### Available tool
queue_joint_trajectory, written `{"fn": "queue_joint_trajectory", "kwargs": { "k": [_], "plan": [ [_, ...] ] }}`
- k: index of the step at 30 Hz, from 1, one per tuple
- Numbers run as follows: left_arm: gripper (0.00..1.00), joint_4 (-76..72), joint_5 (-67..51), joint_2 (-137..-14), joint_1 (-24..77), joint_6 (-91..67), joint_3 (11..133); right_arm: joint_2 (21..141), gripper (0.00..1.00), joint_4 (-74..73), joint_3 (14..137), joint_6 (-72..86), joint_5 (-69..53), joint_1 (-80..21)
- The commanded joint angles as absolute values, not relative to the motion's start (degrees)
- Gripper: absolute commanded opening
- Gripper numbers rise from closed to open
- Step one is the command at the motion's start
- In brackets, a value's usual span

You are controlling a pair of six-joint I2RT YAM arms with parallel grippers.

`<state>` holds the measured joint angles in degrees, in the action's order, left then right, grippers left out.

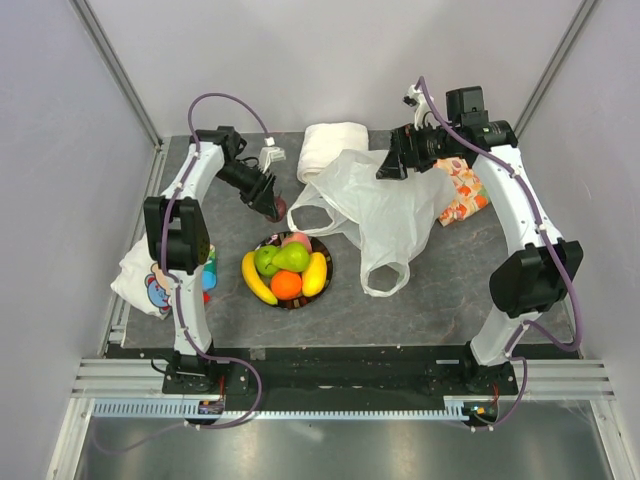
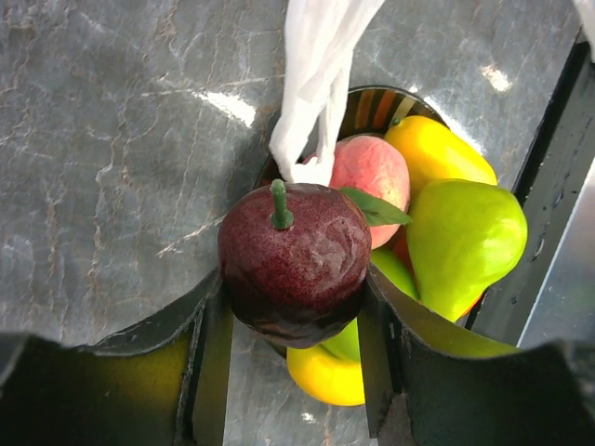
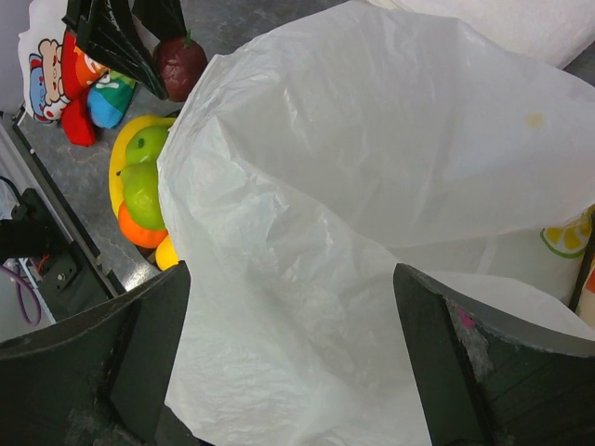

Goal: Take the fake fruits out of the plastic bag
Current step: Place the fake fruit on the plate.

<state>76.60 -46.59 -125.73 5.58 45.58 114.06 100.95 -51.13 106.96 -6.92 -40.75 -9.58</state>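
My left gripper [image 2: 290, 302] is shut on a dark red round fruit [image 2: 294, 263] with a green stem, held just above the far edge of the plate [image 1: 325, 285]. On that plate lie a pink peach [image 2: 372, 177], a green pear [image 2: 462, 243], a yellow banana, a yellow mango, a green apple [image 1: 266, 260] and an orange [image 1: 286, 285]. The white plastic bag [image 1: 385, 215] lies crumpled to the right of the plate, and one of its handles [image 2: 316, 84] hangs by the red fruit. My right gripper [image 3: 288, 362] stands open over the bag's far end, touching nothing.
A white cloth roll [image 1: 333, 148] lies at the back of the table. Orange fruit-patterned fabric [image 1: 463, 192] sits under the right arm. A cartoon-printed white cloth with a colourful toy [image 1: 145, 280] lies at the left edge. The table's metal rail runs along the near side.
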Motion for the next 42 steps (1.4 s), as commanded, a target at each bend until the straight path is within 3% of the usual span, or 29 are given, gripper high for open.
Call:
{"fn": "queue_joint_trajectory", "kwargs": {
  "k": [1,17,25,30,42],
  "plan": [
    [0.07,85.79,-49.13,-123.67,5.62,44.83,110.49,100.81,0.98,-50.98,109.25,-8.09,-40.52,-9.58],
    [0.12,79.46,-48.6,-121.38,5.8,42.89,100.64,100.02,0.98,-50.8,108.37,-7.91,-41.22,-9.58],
    [0.29,74.88,-46.67,-120.76,5.98,41.31,99.4,99.75,0.98,-50.71,107.67,-7.74,-41.13,-9.58],
    [0.45,73.74,-47.11,-121.2,5.98,39.99,100.54,99.67,0.98,-50.71,107.67,-7.65,-41.13,-9.67],
    [0.66,73.83,-46.32,-120.59,6.06,40.08,100.63,99.93,0.98,-50.54,107.49,-7.47,-41.48,-9.58]
  ]
}}
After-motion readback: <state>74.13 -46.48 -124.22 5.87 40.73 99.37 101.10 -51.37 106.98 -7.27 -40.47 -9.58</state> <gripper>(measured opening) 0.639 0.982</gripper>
